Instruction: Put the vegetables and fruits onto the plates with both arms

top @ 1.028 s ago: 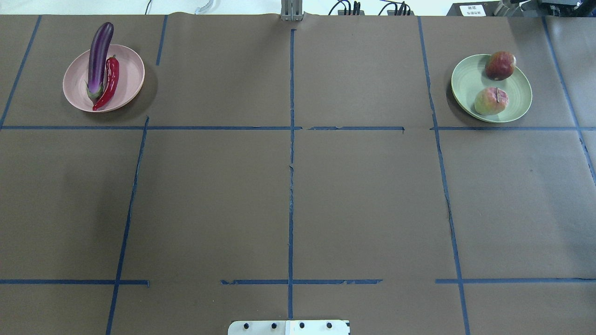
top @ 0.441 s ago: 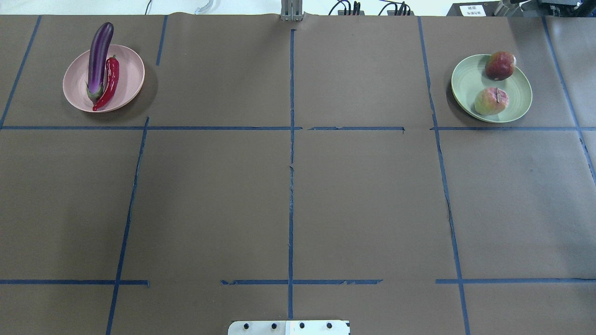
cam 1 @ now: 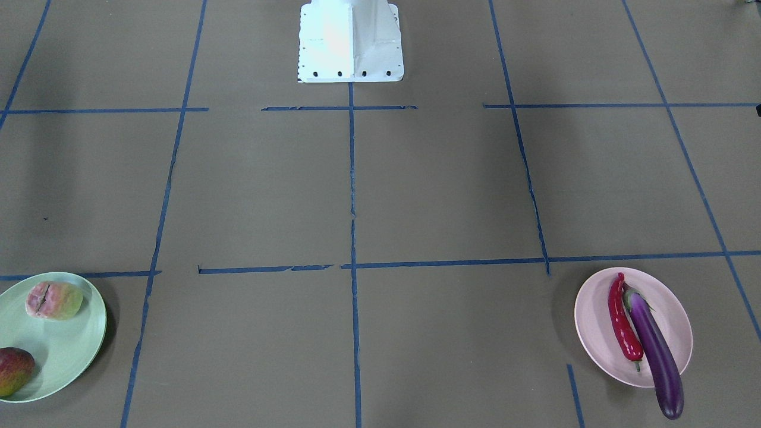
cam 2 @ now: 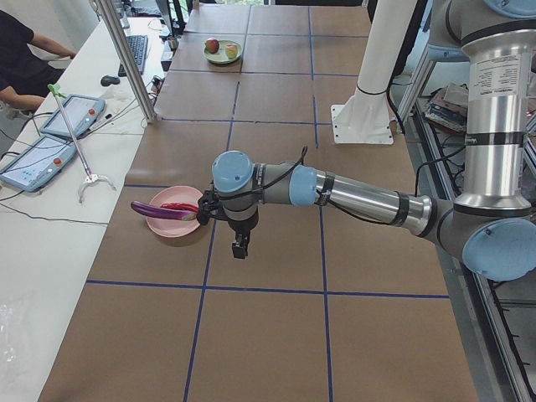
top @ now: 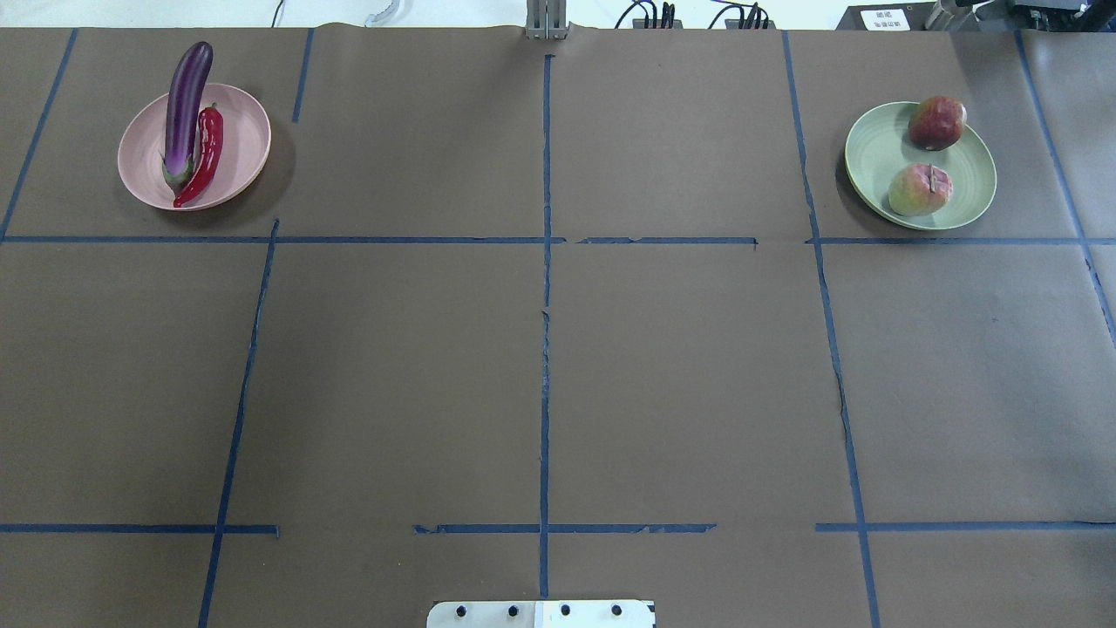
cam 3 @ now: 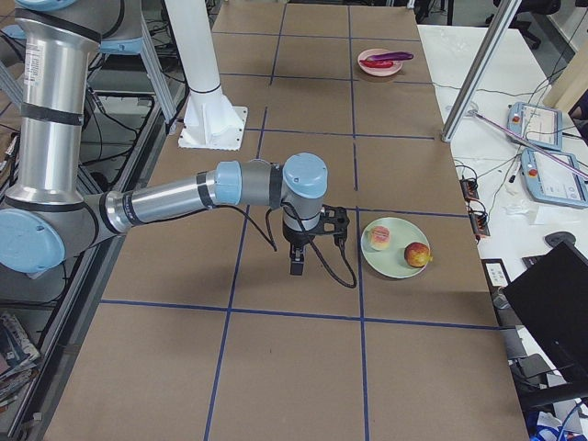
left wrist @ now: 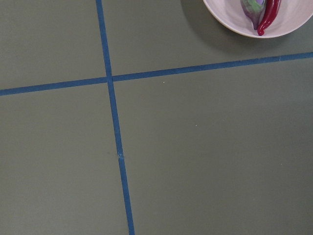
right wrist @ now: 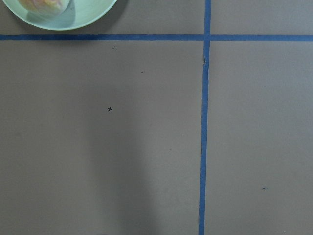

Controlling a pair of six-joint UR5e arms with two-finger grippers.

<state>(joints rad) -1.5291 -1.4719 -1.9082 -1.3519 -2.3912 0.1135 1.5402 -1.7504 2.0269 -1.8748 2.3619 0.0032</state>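
Brown taped tabletop [top: 697, 392], task looks done.
I can't tell left hand [cam 2: 240, 244] or right hand [cam 3: 296, 260] opening; glossy long purple eggplant [top: 185, 109] looks slippery, grip mid-body.

The overhead camera is looking forward and down from behind the robot, taking in the middle of the table [top: 697, 392], with the pink plate [top: 244, 139] at far left and the green plate [top: 872, 157] at far right. The front camera is facing the white base [cam 1: 351, 41] from across, so it is showing both plates mirrored. The side cameras are looking along the table from its two ends. The wrist cameras are pointing straight down, well above the surface, each catching one plate's edge.
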